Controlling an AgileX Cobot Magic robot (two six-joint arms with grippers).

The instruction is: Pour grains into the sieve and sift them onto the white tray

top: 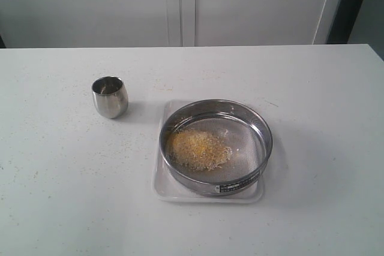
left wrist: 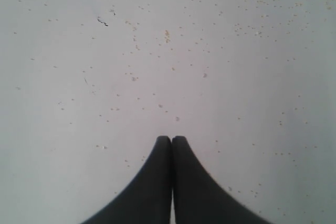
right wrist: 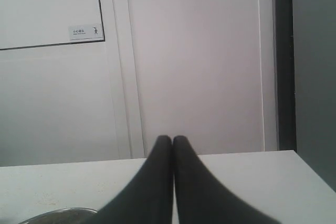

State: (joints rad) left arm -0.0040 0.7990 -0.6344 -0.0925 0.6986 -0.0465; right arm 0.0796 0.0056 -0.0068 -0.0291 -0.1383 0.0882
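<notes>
The grains (top: pixel 198 148) lie as a yellow heap on the mesh of the sieve (top: pixel 201 181), toward its left side in the exterior view. The sieve sits on the white tray (top: pixel 163 189). A steel cup (top: pixel 110 96) stands upright to the left, apart from the tray. Left gripper (left wrist: pixel 171 139): jaws pressed together, nothing between, over the table (left wrist: pixel 63 103) w/ stray granules. Right gripper (right wrist: pixel 172 139): jaws also closed, empty; a bit of the sieve rim shows near its fingers.
</notes>
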